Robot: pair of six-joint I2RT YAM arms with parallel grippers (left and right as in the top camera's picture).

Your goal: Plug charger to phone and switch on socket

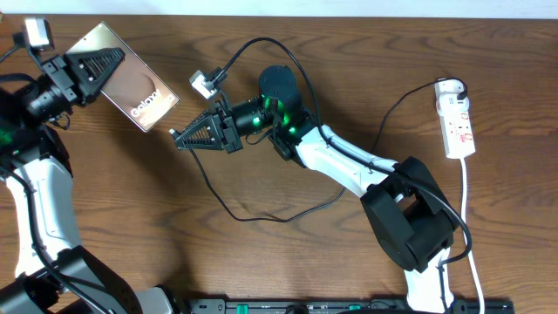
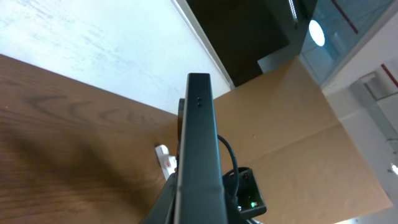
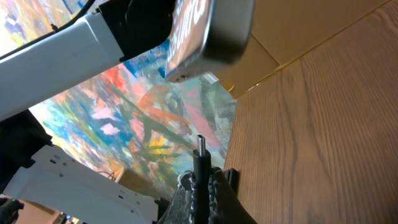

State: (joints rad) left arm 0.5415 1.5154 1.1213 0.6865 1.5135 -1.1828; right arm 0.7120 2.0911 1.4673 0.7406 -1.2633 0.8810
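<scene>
Left claw [image 1: 109, 65] grips phone [image 1: 138, 89] over far-left corner of bench [image 1: 131, 227], long axis pointing at nearby right claw [image 1: 180, 137], which pinches charger [image 3: 200, 152] plug-tip phoneward, gap between.

Blurred phone [image 3: 208, 34] cut by top edge; socket [image 1: 457, 122] switches too small to read.

Bright even light, blurred close-ups
</scene>
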